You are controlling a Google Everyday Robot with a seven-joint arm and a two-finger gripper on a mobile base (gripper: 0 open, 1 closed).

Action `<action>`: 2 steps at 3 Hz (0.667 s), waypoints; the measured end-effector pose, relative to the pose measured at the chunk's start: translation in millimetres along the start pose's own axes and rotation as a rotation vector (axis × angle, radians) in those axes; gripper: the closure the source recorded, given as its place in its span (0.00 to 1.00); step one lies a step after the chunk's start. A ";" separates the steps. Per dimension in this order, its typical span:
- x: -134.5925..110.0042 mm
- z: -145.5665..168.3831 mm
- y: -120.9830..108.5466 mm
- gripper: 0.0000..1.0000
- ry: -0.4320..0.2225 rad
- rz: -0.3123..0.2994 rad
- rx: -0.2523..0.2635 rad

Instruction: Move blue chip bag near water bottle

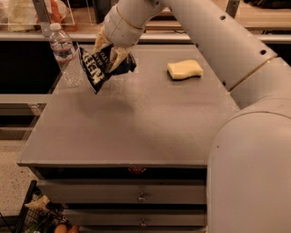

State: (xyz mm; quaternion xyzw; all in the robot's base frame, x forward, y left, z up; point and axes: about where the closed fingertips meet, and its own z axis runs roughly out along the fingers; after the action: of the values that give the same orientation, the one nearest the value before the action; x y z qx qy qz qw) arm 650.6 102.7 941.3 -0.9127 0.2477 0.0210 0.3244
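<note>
The blue chip bag (pixel 99 68) is dark navy with white lettering and hangs tilted above the table's far left part. My gripper (pixel 109 52) is shut on the bag's upper part and holds it off the surface. The water bottle (pixel 63 53) is clear with a white cap and a label band; it stands upright at the table's far left edge, just left of the bag. A small gap shows between bag and bottle.
A pale yellow sponge (pixel 184 69) lies on the grey table (pixel 136 123) at the far right. My white arm fills the right side of the view. A shelf with clear containers (pixel 27 13) runs behind the table. Drawers (pixel 136 195) sit under the tabletop.
</note>
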 end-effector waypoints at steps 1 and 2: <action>-6.2 14.4 -3.9 1.00 -0.044 -0.047 -0.007; -19.0 24.2 -9.1 1.00 -0.094 -0.105 -0.012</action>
State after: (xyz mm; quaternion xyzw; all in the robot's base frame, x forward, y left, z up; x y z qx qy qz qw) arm 641.1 131.7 931.4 -0.9243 0.1841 0.0484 0.3309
